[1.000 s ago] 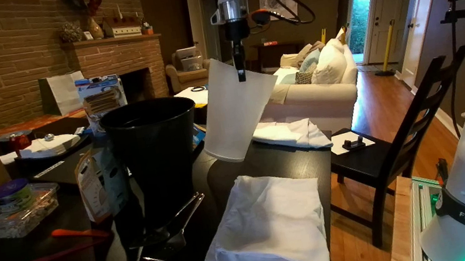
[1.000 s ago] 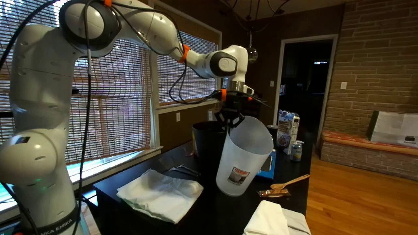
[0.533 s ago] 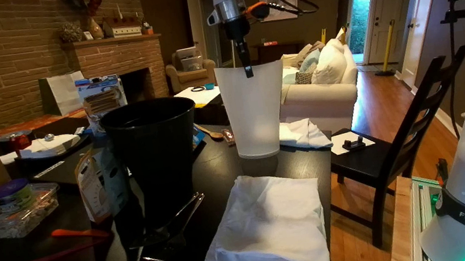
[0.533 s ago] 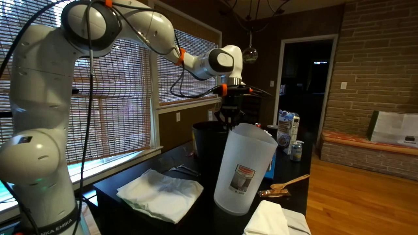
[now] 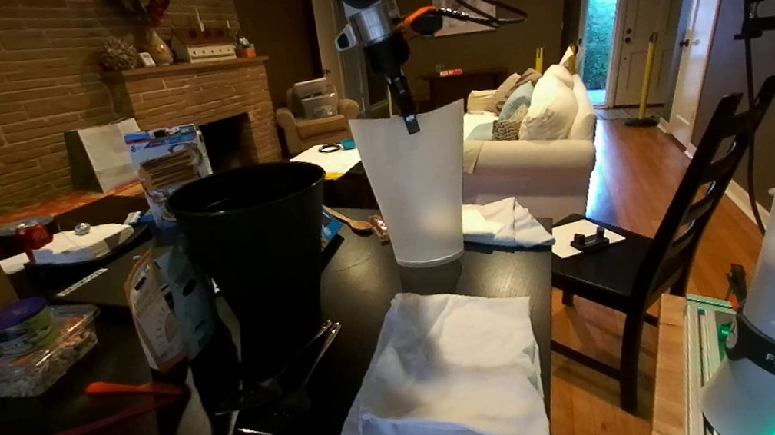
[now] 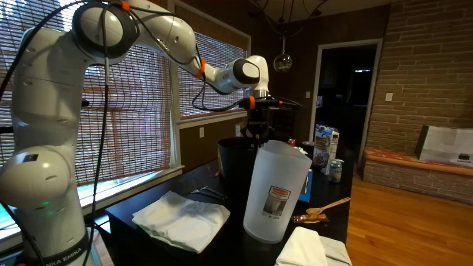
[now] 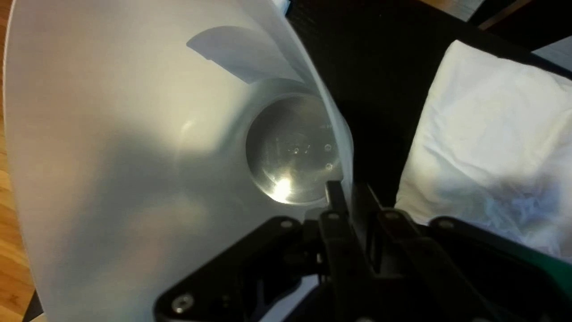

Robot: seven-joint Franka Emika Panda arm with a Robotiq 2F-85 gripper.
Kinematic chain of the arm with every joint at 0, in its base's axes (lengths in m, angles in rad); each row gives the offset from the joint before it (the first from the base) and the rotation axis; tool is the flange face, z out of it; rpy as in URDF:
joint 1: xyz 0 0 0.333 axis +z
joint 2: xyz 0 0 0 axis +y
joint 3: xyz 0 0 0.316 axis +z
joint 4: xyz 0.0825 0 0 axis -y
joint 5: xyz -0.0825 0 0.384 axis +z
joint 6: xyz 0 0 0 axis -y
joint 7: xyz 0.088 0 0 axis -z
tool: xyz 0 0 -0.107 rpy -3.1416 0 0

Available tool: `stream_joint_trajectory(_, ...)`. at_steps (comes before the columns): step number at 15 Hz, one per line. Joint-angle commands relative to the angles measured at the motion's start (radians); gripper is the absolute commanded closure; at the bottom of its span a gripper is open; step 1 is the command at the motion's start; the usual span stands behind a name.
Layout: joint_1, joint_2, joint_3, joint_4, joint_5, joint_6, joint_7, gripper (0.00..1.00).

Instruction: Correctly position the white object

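Note:
The white object is a tall translucent white plastic bin, wider at the rim, in both exterior views (image 5: 418,189) (image 6: 277,166). It is at the far part of the black table, near upright in an exterior view, leaning in the other, with a sticker on its side. Its open inside fills the left of the wrist view (image 7: 134,134). My gripper (image 5: 412,128) is at its rim, also in an exterior view (image 6: 257,143). In the wrist view its fingers (image 7: 350,190) are shut on the rim wall, one inside, one outside. I cannot tell whether the base touches the table.
A black bin (image 5: 259,269) stands beside it. A folded white cloth (image 5: 445,387) lies on the near side, another cloth (image 6: 310,247) by the table edge. Metal utensils (image 5: 304,378), a wooden spoon (image 6: 329,207) and a blue box (image 6: 306,188) lie around. A chair (image 5: 643,262) stands alongside.
The white object was strongly tilted one second ago, then swung near upright. In the last half second it shifted slightly with my gripper, which stays on the rim.

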Motion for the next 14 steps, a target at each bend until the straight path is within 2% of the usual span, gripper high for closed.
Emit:
stream_joint_trajectory(1, 0.006, -0.053, -0.001, -0.065, -0.039, 0.046, 0.024, 0.97)
stream_joint_trajectory(4, 0.007, -0.082, -0.001, -0.107, -0.034, 0.069, 0.053, 0.97)
stream_joint_trajectory(5, 0.007, -0.09, -0.001, -0.119, -0.031, 0.073, 0.056, 0.87)
stream_joint_trajectory(6, 0.007, -0.097, -0.001, -0.13, -0.032, 0.077, 0.059, 0.64)
stream_joint_trajectory(8, 0.007, -0.111, -0.002, -0.141, -0.026, 0.075, 0.06, 0.6)
stream_joint_trajectory(14, 0.009, -0.151, -0.002, -0.131, -0.012, 0.077, 0.06, 0.2)
